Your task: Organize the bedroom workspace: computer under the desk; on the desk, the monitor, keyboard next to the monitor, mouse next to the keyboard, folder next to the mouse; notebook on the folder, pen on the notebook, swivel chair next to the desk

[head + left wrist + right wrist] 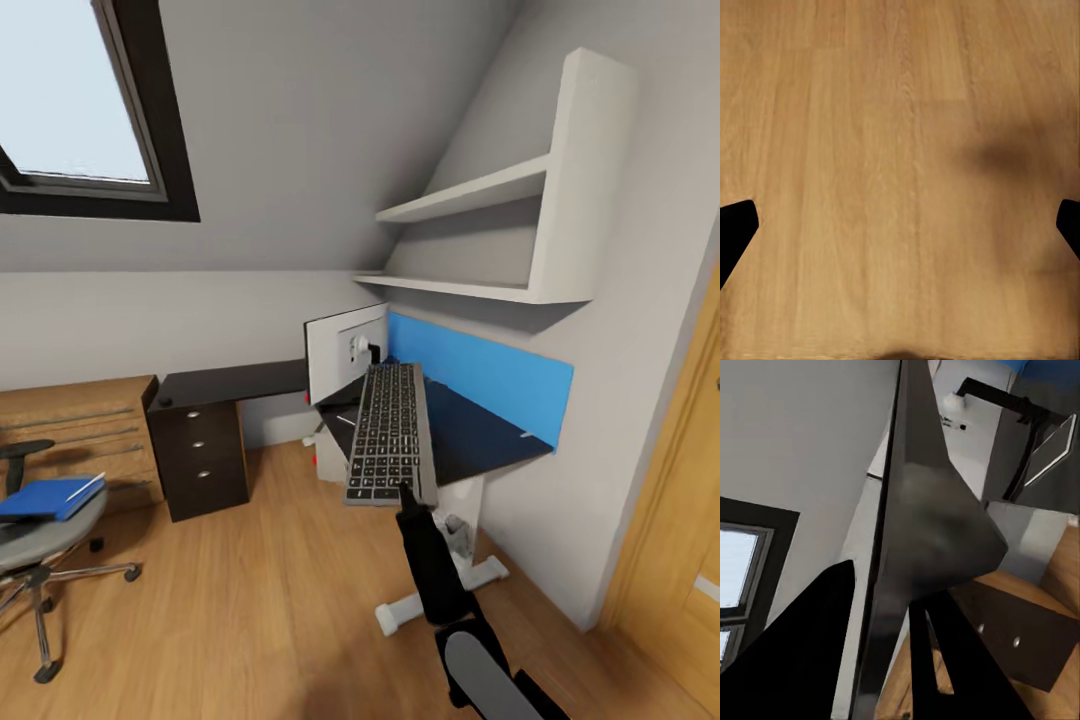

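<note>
My right gripper (405, 492) is shut on the near end of the dark grey keyboard (388, 432), holding it lengthwise above the desk's (480, 440) front edge. In the right wrist view the keyboard (922, 532) runs edge-on between the black fingers (802, 660). The monitor (345, 352) stands on the desk corner, pale back toward me. A light grey computer (328, 462) sits under the desk. At far left the swivel chair (35, 540) carries the blue folder (48, 497) with the white pen (86, 487) on it. Mouse and notebook I cannot pick out. My left gripper (900, 232) hangs open over bare floor.
A black drawer unit (200, 455) stands under the desk's left wing, beside a low light-wood shelf unit (80, 420). White wall shelves (500, 200) hang above a blue panel (480, 375). A wooden door (680, 520) is at right; the desk's white leg (440, 590) stands by my arm.
</note>
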You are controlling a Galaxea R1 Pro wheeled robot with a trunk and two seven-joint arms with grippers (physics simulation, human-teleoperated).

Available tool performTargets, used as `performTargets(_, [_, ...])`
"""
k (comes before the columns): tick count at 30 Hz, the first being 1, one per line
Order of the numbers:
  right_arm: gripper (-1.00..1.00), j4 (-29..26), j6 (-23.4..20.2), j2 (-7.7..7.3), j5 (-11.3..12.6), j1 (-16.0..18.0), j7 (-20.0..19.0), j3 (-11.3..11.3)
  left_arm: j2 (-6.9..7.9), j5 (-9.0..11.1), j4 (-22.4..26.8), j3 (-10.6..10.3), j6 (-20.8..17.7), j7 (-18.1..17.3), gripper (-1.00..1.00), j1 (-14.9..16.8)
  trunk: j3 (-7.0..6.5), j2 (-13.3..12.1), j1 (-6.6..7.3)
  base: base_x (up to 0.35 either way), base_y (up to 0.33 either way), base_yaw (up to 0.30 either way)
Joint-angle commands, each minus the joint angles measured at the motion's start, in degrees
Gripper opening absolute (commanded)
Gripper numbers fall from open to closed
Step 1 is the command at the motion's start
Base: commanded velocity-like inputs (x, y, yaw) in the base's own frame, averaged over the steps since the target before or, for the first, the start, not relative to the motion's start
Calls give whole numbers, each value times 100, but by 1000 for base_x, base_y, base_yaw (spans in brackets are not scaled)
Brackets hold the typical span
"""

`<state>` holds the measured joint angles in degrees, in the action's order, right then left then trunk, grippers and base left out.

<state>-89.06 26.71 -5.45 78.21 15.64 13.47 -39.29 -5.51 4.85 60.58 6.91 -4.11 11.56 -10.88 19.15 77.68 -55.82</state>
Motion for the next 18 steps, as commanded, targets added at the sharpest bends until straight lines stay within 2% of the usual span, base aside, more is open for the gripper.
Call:
performTargets(1, [-100,-6,44,37,-79,11,29,-55,-3,53,15,4,-28,11,100,-4,3,4,3,-333,0,268])
performTargets(4, [-100,10,39,241,-419,10,44,-93,-3,54,15,4,-28,12,100,-2,-3,4,3,-322,-31,269])
performTargets(6, [-100,21,37,322,-652,10,52,-108,-3,57,15,6,-28,13,100,-3,-7,4,3,-255,-77,270])
performTargets(8, [-100,36,29,451,-967,12,158,-126,-3,59,15,10,-27,13,100,-3,-11,4,3,-115,-56,270])
performTargets(9, [-100,53,29,482,-1048,13,192,-156,-3,59,15,11,-17,13,100,-4,-13,4,3,-44,-22,270])
performTargets(11, [-100,80,28,518,-1230,12,239,-300,-3,54,15,20,38,13,100,-4,-17,4,3,-23,-12,270])
performTargets(14, [-100,98,27,591,-1652,12,306,-612,-3,55,15,35,100,13,100,-3,-23,4,3,-6,-3,270])
performTargets(18, [-100,293,27,807,-2166,13,340,-792,-3,55,15,38,111,13,100,-2,-31,4,3,-1,-1,270])
